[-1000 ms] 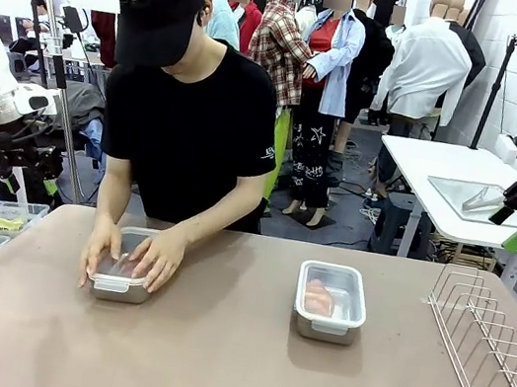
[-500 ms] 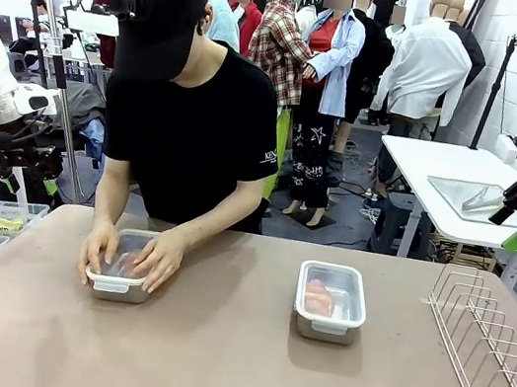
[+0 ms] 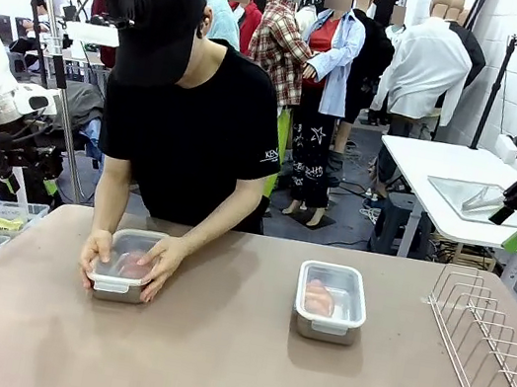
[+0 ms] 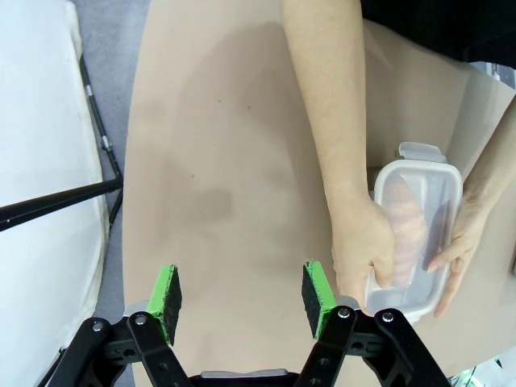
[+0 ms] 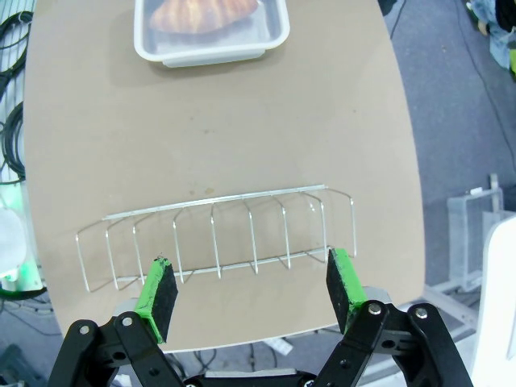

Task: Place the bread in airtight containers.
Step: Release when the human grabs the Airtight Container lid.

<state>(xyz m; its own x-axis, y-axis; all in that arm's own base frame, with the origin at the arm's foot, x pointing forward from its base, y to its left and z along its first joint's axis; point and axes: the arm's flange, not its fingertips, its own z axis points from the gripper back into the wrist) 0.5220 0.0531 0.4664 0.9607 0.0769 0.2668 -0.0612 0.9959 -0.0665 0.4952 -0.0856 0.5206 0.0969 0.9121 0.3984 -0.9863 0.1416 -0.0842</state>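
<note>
You were looking across a brown table [image 3: 228, 369] at a person in a black shirt and cap who leaned over the far side. Both of the person's hands pressed on the left container [image 3: 121, 277]: one hand [image 3: 96, 251] cupped its outer edge and the other hand [image 3: 163, 259] lay over its clear lid. From the left wrist camera a golden roll [image 4: 405, 227] showed through that lid, so the bread was inside and the lid was on; whether its clips had snapped shut could not be told.

Near the middle of the table stood the right container [image 3: 331, 302], well apart from the first, untouched. Its lid was on too, and a second roll [image 3: 318, 296] lay inside; the right wrist camera showed that roll [image 5: 205, 14] at the top of its picture.

A wire rack [image 3: 485, 339] stood at the table's right side, holding nothing.

Your left gripper [image 4: 242, 300] hung above bare table just beside the person's forearm, jaws spread wide, nothing in them. Your right gripper [image 5: 251, 292] hung above the rack, jaws likewise wide and holding nothing.

As a judgement, the task was nearly finished: both rolls were boxed and covered, and at most the sealing of the left lid was left
</note>
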